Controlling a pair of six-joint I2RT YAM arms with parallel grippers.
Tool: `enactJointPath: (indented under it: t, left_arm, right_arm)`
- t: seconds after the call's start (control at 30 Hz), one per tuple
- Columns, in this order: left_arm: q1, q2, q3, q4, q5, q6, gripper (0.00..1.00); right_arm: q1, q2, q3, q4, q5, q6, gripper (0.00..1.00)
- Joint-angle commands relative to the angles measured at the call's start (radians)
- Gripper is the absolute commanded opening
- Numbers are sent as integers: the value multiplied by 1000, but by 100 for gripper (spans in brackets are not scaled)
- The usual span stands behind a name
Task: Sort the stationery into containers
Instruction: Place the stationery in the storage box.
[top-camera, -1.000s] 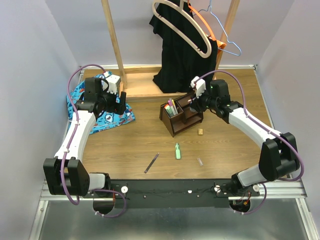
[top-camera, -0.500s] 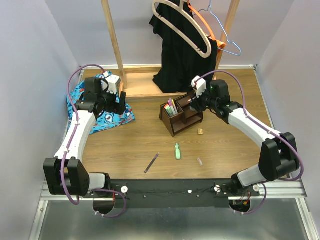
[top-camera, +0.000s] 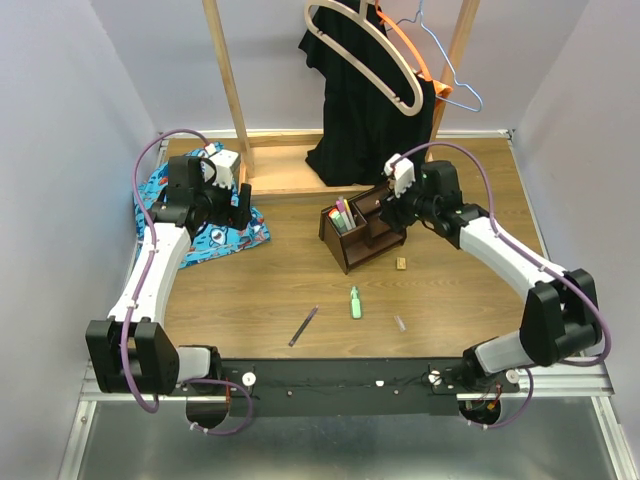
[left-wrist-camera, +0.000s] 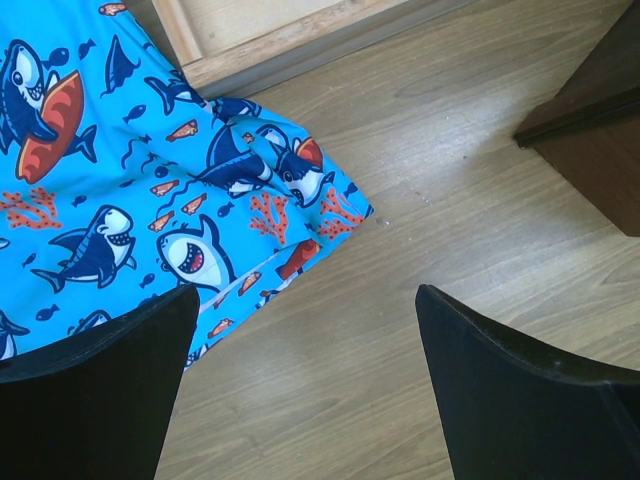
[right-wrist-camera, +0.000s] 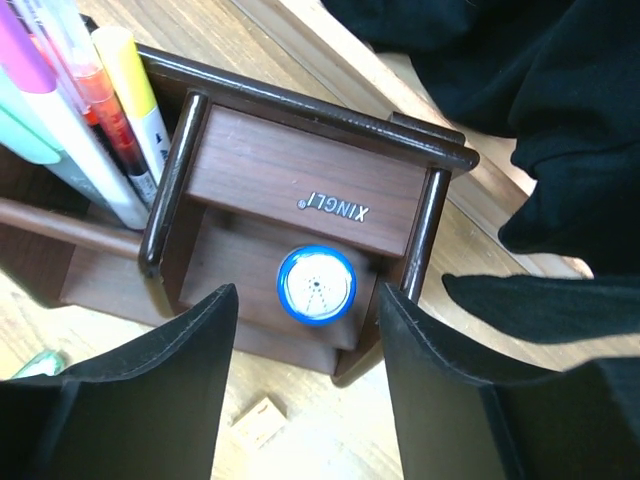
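Observation:
The dark brown organizer (top-camera: 362, 232) stands mid-table, with several markers (right-wrist-camera: 90, 110) upright in its left slot. A small blue bottle (right-wrist-camera: 316, 285) stands in its low right compartment. My right gripper (right-wrist-camera: 307, 300) hangs just above it, open, one finger on each side and neither touching the bottle. On the table lie a pale green marker (top-camera: 354, 302), a thin purple pen (top-camera: 303, 326), a tan eraser (top-camera: 401, 264) and a small pale piece (top-camera: 400, 323). My left gripper (left-wrist-camera: 305, 320) is open and empty over bare wood beside the blue cloth (left-wrist-camera: 120, 180).
The light wooden rack base (top-camera: 290, 170) runs along the back, with a black garment (top-camera: 370, 110) and hangers above it. The garment hangs close behind the organizer (right-wrist-camera: 300, 150). The cloth (top-camera: 200, 230) covers the left back corner.
My right gripper's jaws have spread apart, letting go of the blue bottle, which stays standing in the organizer. The left arm has barely moved.

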Motion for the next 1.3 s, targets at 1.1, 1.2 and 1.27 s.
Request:
enactJointPath:
  t: [1.1,1.2,1.27]
  left_arm:
    - [-11,-157,-108,-22,123,-30,99]
    - [6,-185,-131,-30,120,-32,99]
    - [17,-211,-146,-36,118,-33,99]
  right_arm:
    - [49,-93,-5,-916,-490,-1791,68]
    - [114,5,16,-928,-490,-1896,68]
    - [146,66,41,-933,-486,-1951,68]
